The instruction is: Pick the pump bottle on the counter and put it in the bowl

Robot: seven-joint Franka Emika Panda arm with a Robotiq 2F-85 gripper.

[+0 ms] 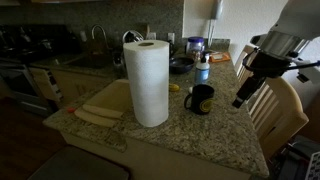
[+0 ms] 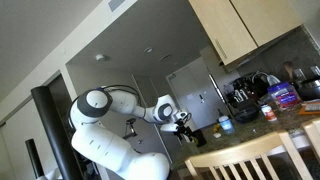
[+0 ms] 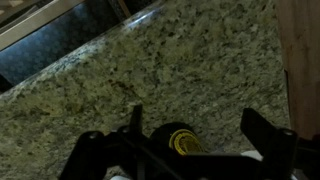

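The pump bottle (image 1: 203, 70), blue with a white top, stands upright on the granite counter (image 1: 222, 128), just behind the black mug (image 1: 200, 99). The dark bowl (image 1: 181, 66) sits to its left, further back. My gripper (image 1: 240, 99) hangs over the counter's right side, to the right of the mug and bottle and apart from both. In the wrist view the gripper (image 3: 175, 150) is open and empty, fingers wide apart over granite (image 3: 200, 60). A black round thing with a yellow ring (image 3: 183, 142) lies between them. Bottle and bowl are out of the wrist view.
A tall paper towel roll (image 1: 148, 82) stands mid-counter, with a pale wooden board (image 1: 102, 108) to its left. A bluish jar (image 1: 195, 46) stands behind the bowl. A wooden chair (image 1: 275, 110) is by the counter's right edge. In an exterior view, the arm (image 2: 150, 108) reaches toward the cluttered counter.
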